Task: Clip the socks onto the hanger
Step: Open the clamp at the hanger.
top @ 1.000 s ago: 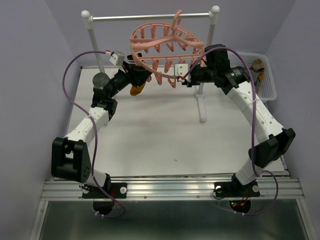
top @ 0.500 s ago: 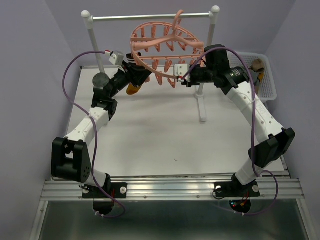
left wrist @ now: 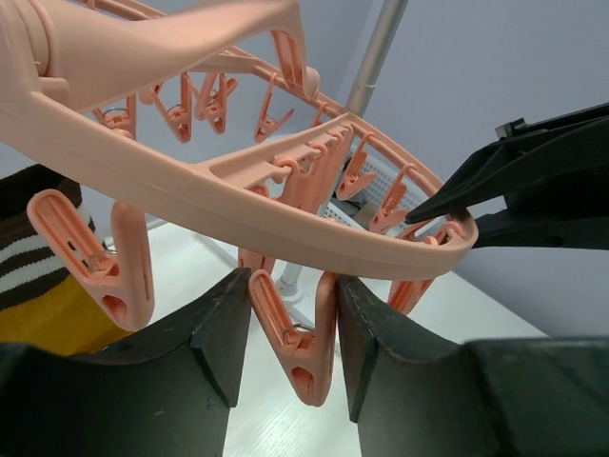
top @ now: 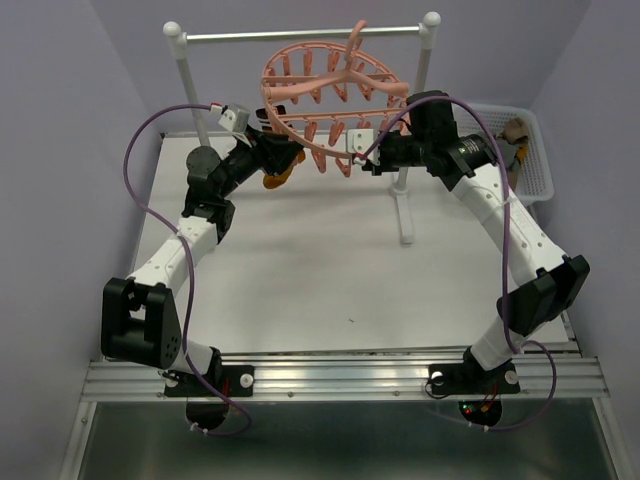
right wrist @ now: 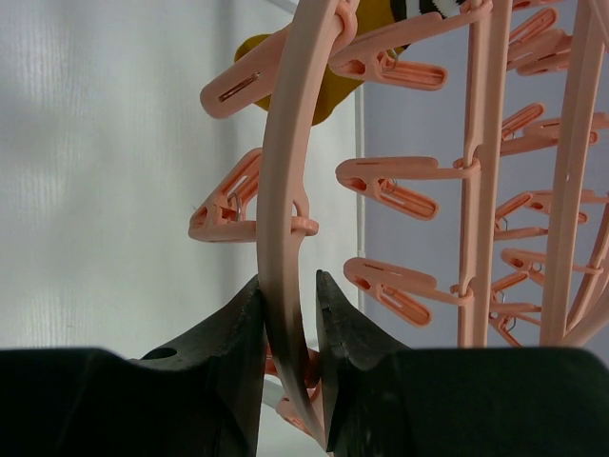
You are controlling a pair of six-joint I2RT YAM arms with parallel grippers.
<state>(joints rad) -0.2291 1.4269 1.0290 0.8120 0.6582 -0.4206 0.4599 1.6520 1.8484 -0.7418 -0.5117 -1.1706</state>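
My hanger (top: 300,133) is salmon pink all over: ring, spokes, hook and clips alike. The sock (left wrist: 43,319) under its left side is mustard-orange, with a cuff striped dark brown and white. My left gripper (left wrist: 293,319) and right gripper (right wrist: 288,314) are matt black. My left arm (top: 178,252) and right arm (top: 512,218) are white and black, trailing purple cables (top: 128,160). Behind the hanger, the rail (top: 300,35) is grey metal on white posts. Below the hanger, the table (top: 300,270) is white. To its right, the basket (top: 545,180) is white mesh.
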